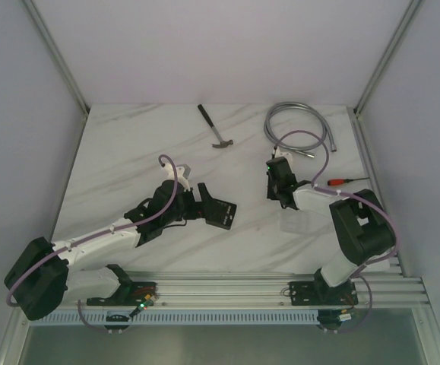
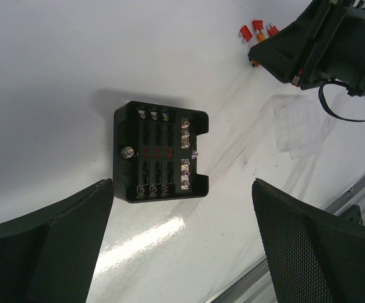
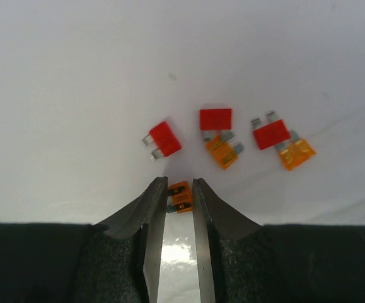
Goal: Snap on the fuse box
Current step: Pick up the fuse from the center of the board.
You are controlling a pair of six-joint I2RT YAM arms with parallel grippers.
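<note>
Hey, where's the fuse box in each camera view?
Top external: fuse box just below picture centre.
Left wrist: mid-frame, lid off.
Right wrist: not in it.
Shared landmark: right claw, down at the loose fuses.

Overhead spans the table; both wrist views share fuses.

Fuse box: black plastic, dull sheen; bright metal screws.
Table: white marble-look top, smooth, glossy.
Fuses: red and orange plastic, metal blades.
Left gripper pads: black, matt, finely textured.
Hose: ribbed bright metal.
Cover: clear plastic.
</note>
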